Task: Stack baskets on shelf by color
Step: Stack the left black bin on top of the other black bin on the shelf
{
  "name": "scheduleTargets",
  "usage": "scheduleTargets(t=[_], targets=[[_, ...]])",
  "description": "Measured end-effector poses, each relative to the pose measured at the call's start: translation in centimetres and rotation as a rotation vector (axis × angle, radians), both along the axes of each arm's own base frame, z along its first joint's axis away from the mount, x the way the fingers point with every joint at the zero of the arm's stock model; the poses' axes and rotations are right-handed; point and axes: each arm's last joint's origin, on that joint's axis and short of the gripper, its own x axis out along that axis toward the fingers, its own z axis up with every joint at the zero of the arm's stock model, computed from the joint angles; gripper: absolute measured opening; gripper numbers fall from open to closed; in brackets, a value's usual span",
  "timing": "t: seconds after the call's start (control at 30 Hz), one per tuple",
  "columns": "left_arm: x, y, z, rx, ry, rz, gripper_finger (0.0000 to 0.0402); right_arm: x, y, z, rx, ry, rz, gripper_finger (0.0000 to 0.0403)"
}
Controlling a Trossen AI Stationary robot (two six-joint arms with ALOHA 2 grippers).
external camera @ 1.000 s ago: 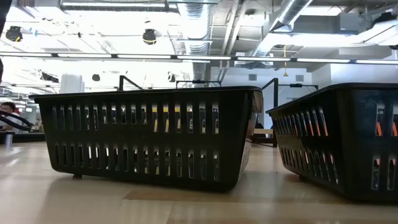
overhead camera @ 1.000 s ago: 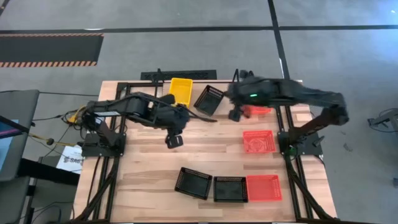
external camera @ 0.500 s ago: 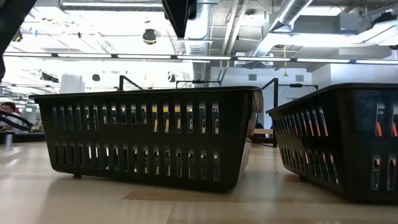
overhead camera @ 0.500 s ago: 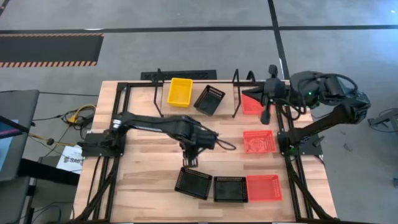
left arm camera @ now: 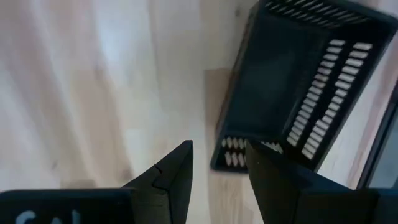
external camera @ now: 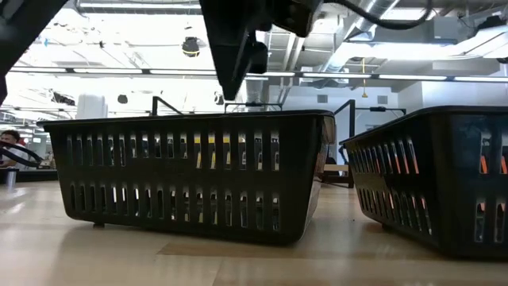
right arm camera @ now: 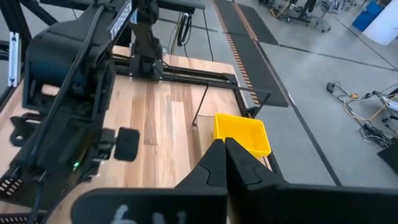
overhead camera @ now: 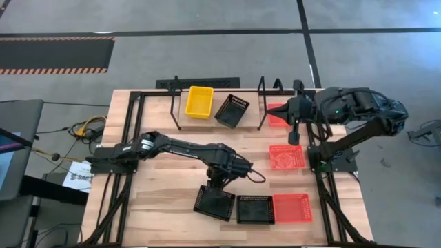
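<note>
The left gripper [overhead camera: 215, 184] hangs just over the far rim of a black basket [overhead camera: 214, 202] at the near edge of the worktop [overhead camera: 158, 179]. Its fingers [left arm camera: 177, 180] stand a narrow way apart, empty, with the basket's end wall below them in the left wrist view. In the low view the gripper comes down from above, over this basket's rim.

Just right of that basket sit a second black basket [overhead camera: 255, 209] and a red basket [overhead camera: 292, 207], in a row. Another red basket [overhead camera: 286, 156] lies farther back on the right side.

On the shelf [overhead camera: 222, 127] at the far edge rest a yellow basket [overhead camera: 200, 100] and a black basket [overhead camera: 231, 110] set askew; a red one [overhead camera: 277, 114] is on the worktop right of the shelf, partly hidden by the right arm.

The right gripper [overhead camera: 296, 132] is by the shelf's right end, its fingers [right arm camera: 214, 163] pressed together and holding nothing.

White marks on both wrist housings and on a sheet of paper [overhead camera: 77, 176] left of the worktop are too cut off to read.
</note>
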Motion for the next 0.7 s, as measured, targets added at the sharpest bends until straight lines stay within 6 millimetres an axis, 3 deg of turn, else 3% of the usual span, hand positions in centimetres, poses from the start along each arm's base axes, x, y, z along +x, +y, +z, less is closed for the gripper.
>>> scheduleTargets(t=[0.7], targets=[[1.4,-1.1,-3.2,-0.049,-0.019,-0.183,0.0135,-0.1,0.0,0.0,-0.005,0.003,0.003,0.0006]])
